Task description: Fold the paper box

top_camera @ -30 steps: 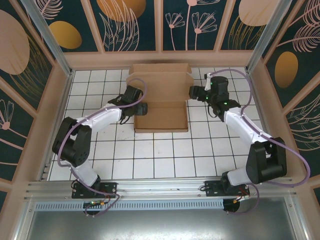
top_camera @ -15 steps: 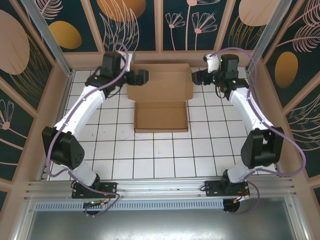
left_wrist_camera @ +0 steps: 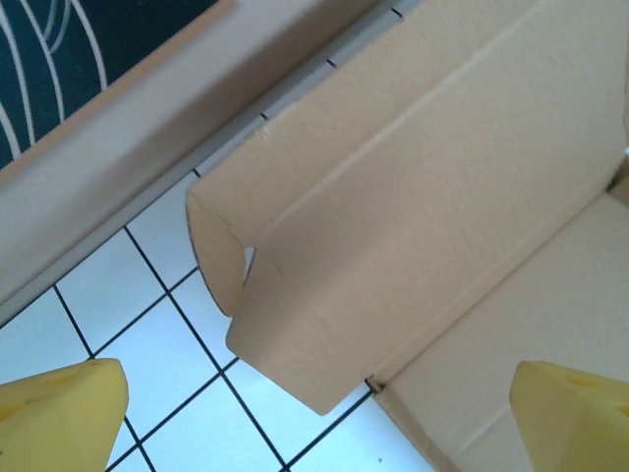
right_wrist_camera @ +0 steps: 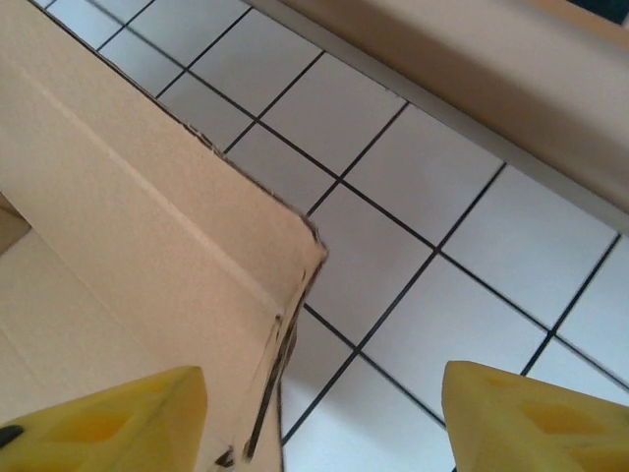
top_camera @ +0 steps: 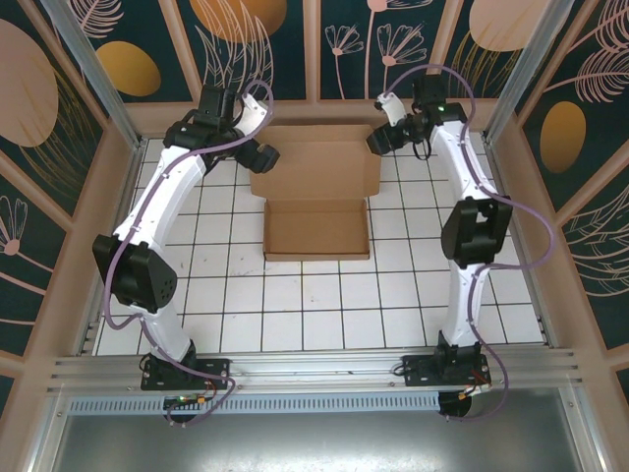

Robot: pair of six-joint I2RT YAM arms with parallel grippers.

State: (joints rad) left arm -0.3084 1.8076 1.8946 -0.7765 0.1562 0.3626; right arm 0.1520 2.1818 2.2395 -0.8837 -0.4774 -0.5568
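The paper box (top_camera: 316, 187) looks light, stiff, easily creased; I'd grip its flap edges. At its ten o'clock the left gripper (top_camera: 263, 157) gapes wide; at two, the right gripper (top_camera: 378, 141) stands parted, empty.

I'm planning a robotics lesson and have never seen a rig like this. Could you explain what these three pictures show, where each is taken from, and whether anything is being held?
You are looking at two white robot arms bolted at the near edge of a tiled table. The overhead picture comes from a fixed camera above and behind them. The other two come from a small camera on each wrist, and the yellow shapes at the bottom are that arm's own fingers. On the table lies a partly folded brown paper box. The left end effector hovers at the box's far left corner, and the right end effector at its far right corner. Both have their fingers apart, and neither seems to grip the cardboard.
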